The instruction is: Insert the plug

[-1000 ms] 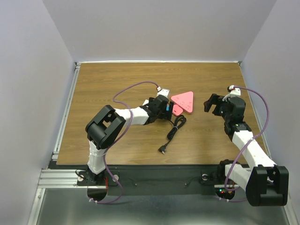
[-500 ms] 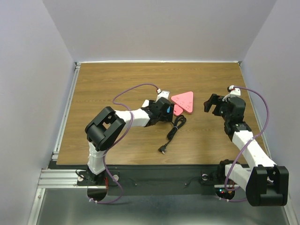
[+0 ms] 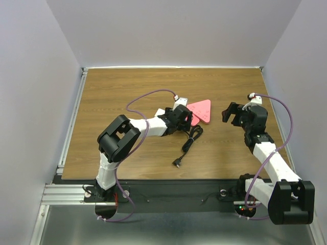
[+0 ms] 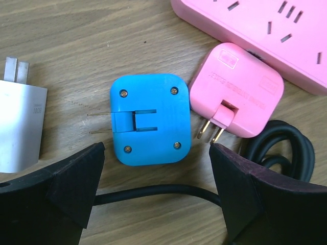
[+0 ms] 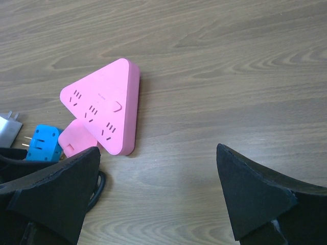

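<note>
Blue plug (image 4: pixel 149 120) lies flat near the pink power strip (image 5: pixel 104 107), not inserted. Left gripper (image 4: pixel 157 148) brackets it, jaws wide, empty; right gripper (image 5: pixel 158 150), near the strip, gapes empty too. Grasp and insertion remain.

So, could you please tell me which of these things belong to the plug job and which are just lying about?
Job, likely: blue square plug adapter, under the open left gripper; pink triangular power strip.
Lying about: pink square plug adapter; white charger block; black coiled cable.
</note>
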`<state>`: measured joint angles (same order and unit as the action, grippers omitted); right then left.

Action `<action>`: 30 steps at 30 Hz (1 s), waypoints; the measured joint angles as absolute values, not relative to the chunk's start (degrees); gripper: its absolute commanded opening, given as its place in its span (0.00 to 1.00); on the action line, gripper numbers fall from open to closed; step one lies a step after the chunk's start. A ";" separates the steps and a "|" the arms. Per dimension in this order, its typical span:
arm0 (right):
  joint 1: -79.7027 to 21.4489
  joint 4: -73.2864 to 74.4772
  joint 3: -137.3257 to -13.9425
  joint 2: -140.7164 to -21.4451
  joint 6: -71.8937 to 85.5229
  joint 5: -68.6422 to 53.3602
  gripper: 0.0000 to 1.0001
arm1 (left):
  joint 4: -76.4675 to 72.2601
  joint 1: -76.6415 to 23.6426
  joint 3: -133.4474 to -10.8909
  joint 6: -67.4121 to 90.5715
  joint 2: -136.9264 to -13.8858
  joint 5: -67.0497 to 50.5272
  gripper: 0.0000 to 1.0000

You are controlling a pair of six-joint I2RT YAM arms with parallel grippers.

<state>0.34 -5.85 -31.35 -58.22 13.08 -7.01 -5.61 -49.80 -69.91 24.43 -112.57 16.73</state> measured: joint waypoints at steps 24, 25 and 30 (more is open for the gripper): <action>0.34 -5.04 -32.45 -58.22 12.08 -11.07 1.00 | -4.58 -49.78 -72.95 18.85 -115.22 18.74 0.30; 0.34 -4.93 -32.95 -58.22 11.84 -12.19 1.00 | -4.40 -49.76 -72.51 18.15 -114.63 17.76 0.29; 0.34 -4.95 -36.07 -58.46 12.12 -17.65 1.00 | -1.80 -49.01 -68.71 15.70 -106.65 11.25 0.28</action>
<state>0.34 -4.95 -36.07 -58.46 12.12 -17.65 -1.80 -49.01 -68.71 15.70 -106.65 11.25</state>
